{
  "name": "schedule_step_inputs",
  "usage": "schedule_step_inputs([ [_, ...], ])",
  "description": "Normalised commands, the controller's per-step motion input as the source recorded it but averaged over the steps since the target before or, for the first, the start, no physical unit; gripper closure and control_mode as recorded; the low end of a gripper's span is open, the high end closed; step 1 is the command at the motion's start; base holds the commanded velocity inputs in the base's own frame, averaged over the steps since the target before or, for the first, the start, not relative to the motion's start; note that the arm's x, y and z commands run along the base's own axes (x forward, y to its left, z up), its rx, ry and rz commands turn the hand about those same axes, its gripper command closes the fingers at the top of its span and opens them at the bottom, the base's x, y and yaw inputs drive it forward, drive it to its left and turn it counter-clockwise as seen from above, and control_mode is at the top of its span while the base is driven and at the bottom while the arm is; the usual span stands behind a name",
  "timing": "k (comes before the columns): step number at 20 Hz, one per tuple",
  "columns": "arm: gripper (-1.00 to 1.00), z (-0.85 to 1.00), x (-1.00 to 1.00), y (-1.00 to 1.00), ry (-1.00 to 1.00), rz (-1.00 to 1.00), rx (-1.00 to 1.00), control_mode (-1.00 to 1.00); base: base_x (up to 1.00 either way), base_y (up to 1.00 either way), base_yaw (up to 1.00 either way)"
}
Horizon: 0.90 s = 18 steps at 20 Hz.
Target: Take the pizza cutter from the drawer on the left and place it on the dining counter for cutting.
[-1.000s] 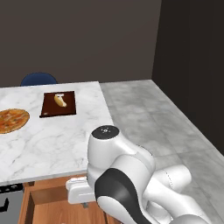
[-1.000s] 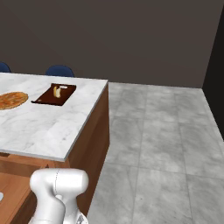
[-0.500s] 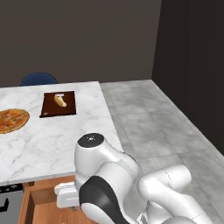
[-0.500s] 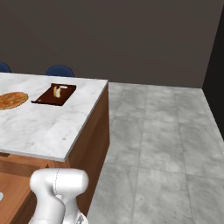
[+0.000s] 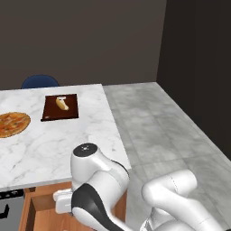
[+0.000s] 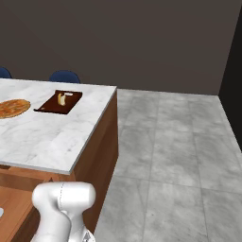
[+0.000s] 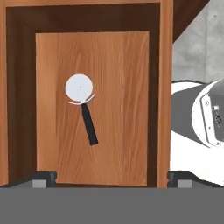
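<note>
Step in hand: reaching. The pizza cutter lies flat inside the open drawer. Fingers spread wide, empty, above it. Next: descend, centre on the black handle, close

One pizza cutter in one open drawer; one pizza, one cutting board, two blue chairs.

You get flat, even rendered light with no glare. The wall behind stays dim while the counter reads bright. Your hand view is sharp: the cutter is crisp, and dark shadow rings the drawer floor. Base views look slightly soft.
</note>
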Motion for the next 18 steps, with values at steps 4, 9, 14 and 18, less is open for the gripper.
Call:
schedule_step_inputs([
  [4, -1.0, -0.37, 0.12, 0.06, 0.0, 0.0, 0.0, -1.0, 0.0, 0.0, 0.0],
  [9, -1.0, -0.33, 0.07, 0.17, 0.0, 0.01, 0.0, -1.0, 0.0, 0.0, 0.0],
  [14, -1.0, -0.34, 0.03, 0.26, 0.0, 0.01, 0.0, -1.0, 0.0, 0.0, 0.0],
  [18, -1.0, -0.34, 0.05, 0.24, 0.0, 0.0, 0.0, -1.0, 0.0, 0.0, 0.0],
])
